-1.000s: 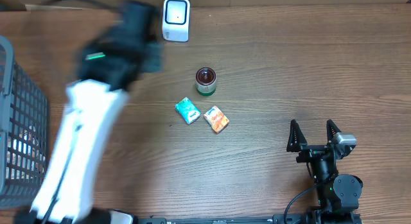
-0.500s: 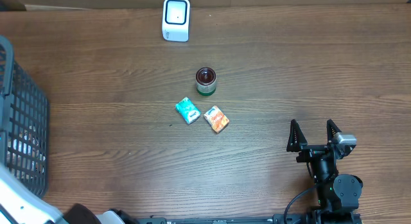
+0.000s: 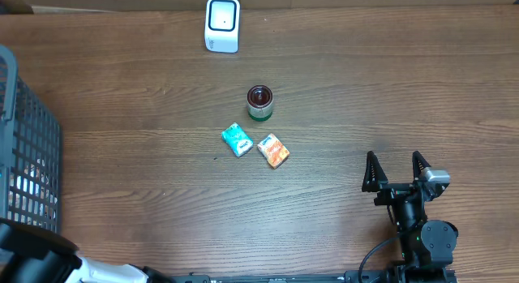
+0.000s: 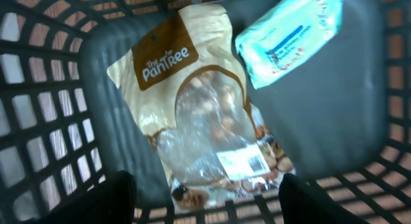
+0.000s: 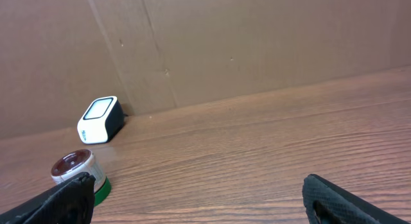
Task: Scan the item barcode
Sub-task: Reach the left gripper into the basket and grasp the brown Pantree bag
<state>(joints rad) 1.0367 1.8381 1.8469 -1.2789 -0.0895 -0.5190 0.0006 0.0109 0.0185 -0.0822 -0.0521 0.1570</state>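
Now my left claw (image 4: 210, 193) hangs with jaws apart over the basket (image 4: 38, 89), the snack bag (image 4: 192, 102) lying at twelve o'clock; my right claw (image 3: 394, 161) gapes empty, scanner (image 3: 222, 23) at ten o'clock.

Wooden table, grey lattice basket, cardboard backdrop

A brown wood-grain table (image 3: 365, 88) fills the overhead view, its grain running left to right. At its left edge stands a dark grey plastic basket (image 3: 28, 145), cut off by the side of the frame. Its walls are an open lattice of square holes. Seen from above on the left wrist view, the basket has a solid floor with rounded corners, and brown wood shows through the holes. A plain cardboard wall (image 5: 257, 44) rises along the table's far edge, marked by a slanting crease.
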